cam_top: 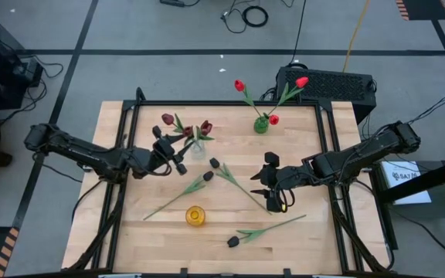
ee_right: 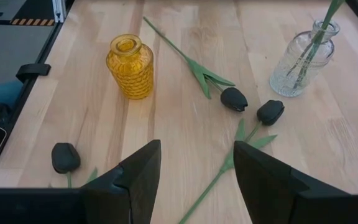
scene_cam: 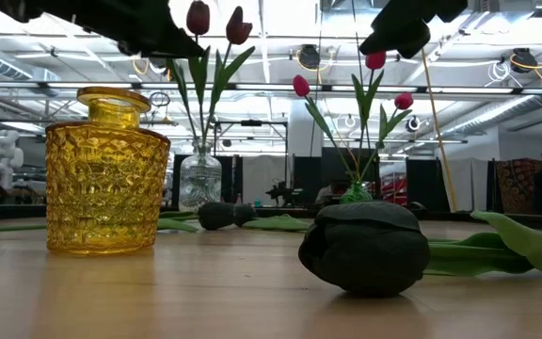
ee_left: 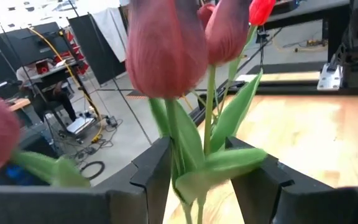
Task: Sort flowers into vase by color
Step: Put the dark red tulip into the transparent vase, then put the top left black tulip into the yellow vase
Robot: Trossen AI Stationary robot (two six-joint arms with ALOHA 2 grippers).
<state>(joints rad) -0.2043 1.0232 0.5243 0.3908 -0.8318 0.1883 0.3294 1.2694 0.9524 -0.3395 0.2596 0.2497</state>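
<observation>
Maroon tulips [cam_top: 205, 127] stand in a clear glass vase [cam_top: 198, 147] at the table's far left. My left gripper [cam_top: 181, 157] is level beside them and open, with their stems [ee_left: 209, 106] between its fingers. Red tulips [cam_top: 239, 85] stand in a small green vase [cam_top: 261, 125] at the far middle. A yellow glass vase [cam_top: 195, 215] stands near the front. Three black tulips [cam_top: 208, 177] [cam_top: 215, 164] [cam_top: 232, 242] lie flat on the wood. My right gripper [cam_top: 273, 191] hangs open above the table's right half, holding nothing. My left gripper's open fingers stand on either side of the maroon tulips' stems, coming level from the table's left. A green leaf [ee_left: 241, 160] lies across the top of one finger [ee_left: 257, 186]. I cannot tell whether it touches that finger.
A black box [cam_top: 327, 83] sits behind the table's far right corner. One black tulip's long stem crosses the middle of the table between the yellow vase [ee_right: 129, 67] and my right gripper [ee_right: 194, 168]. Bare wood lies along the near left.
</observation>
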